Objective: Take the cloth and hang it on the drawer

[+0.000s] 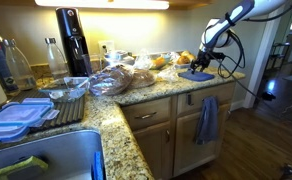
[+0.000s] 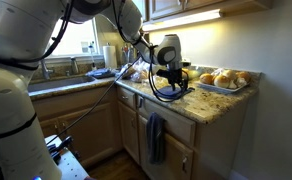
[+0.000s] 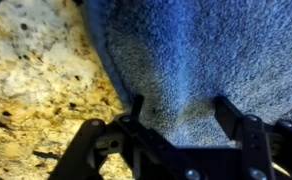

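sink (image 1: 56,155): far left, sunk into the counter, well apart from the cloth
tubs (image 1: 14,116): lidded, stacked just beside the sink's back corner
bottles (image 1: 6,60): upright against the back wall, behind the tubs
soda maker (image 1: 74,42): black, upright at the back
bread bags (image 1: 116,78): crowd the middle of the counter, with only a narrow bare strip of granite in front of them
counter (image 1: 136,100): speckled granite; its front edge runs out to the right and ends just past the cloth
drawer (image 1: 151,114): shut, right under the counter edge, below and left of the cloth, with open wooden floor in front of it
towel (image 1: 206,120): grey-blue, hangs down the cabinet front under the cloth's end of the counter; also seen in an exterior view (image 2: 154,138)
cloth (image 1: 199,73): lies flat on the right end of the counter, near the front edge; in the wrist view (image 3: 206,50) it fills the upper right and its curved left edge meets bare granite
gripper (image 1: 204,58): poised directly over the cloth; in the wrist view (image 3: 181,112) it is released, jaws spread wide with nothing between them; one fingertip (image 3: 136,105) is by the cloth's left edge and the other is further in over the fabric; contact cannot be told
cable (image 1: 232,62): black, loops off the wrist to the right of the cloth
buns (image 2: 221,79): on a plate near the gripper, toward the wall
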`<state>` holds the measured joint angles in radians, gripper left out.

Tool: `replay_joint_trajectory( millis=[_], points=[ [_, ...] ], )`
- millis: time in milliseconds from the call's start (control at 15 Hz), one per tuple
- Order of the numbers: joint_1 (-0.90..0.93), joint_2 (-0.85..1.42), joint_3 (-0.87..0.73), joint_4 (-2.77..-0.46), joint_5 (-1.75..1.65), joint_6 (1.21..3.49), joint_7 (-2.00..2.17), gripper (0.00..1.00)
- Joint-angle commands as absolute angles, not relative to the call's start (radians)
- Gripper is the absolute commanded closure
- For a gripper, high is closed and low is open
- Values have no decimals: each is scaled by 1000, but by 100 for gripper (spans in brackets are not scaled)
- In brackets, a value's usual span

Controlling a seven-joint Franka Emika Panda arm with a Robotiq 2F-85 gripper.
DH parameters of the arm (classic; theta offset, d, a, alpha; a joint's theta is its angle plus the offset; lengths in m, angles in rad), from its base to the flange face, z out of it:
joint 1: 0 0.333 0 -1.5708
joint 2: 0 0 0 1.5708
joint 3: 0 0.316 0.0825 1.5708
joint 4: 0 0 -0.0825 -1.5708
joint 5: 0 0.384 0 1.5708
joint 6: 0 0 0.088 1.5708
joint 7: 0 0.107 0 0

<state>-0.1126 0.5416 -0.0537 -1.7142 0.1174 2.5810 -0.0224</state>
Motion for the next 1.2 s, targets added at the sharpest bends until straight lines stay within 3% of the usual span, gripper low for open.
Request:
replay_joint_trajectory(
  millis=[0, 333, 600, 1133],
  points=[
    [-155, 536, -13, -1708, 157, 2553, -63, 57],
    [-168, 517, 10, -1727, 180, 2552, -99, 89],
    [-144, 456, -3, -1795, 139, 2562, -127, 95],
    [-72, 251, -12, -2038, 33, 2615, -110, 91]
  ],
)
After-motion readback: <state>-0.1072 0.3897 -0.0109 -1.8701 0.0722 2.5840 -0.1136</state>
